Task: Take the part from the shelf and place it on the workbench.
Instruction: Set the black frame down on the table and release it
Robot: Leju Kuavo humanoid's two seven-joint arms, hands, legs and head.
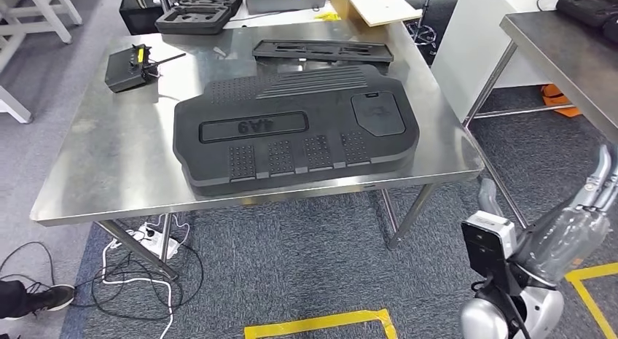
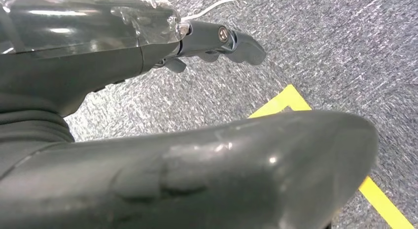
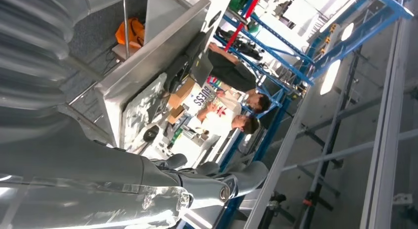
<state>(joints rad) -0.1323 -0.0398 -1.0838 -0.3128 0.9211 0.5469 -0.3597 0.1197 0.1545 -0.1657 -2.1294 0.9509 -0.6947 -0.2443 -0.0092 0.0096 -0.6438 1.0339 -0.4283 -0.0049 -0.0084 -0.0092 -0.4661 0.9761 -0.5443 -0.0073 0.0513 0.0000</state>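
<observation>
You've got the part [image 1: 295,131], the big black ribbed plastic cover, lying flat on the steel workbench [image 1: 95,164]. It sits toward the bench's near edge and right-hand side, its front lip almost at the rim. Embossed characters on its long recessed panel read upside down from the head cam.

Behind the part, toward the bench's far edge, a flat black tray [image 1: 322,51] lies apart from it. At the bench's far left corner area sits a small black radio w/ antenna [image 1: 131,65], well clear of the part. White and black cables [image 1: 142,270] coil on the carpet under the bench's left side. Yellow floor tape [image 1: 321,324] runs on the carpet in front of the bench.

Right hand [image 3: 217,182]: off the bench's right corner, arm raised, nothing in it, fingers extended and a bit apart. Two people stand by blue racking beyond it, seen in the right wrist cam.

Left hand [image 2: 217,42]: hangs over the carpet, holds nothing, fingers loosely out.
</observation>
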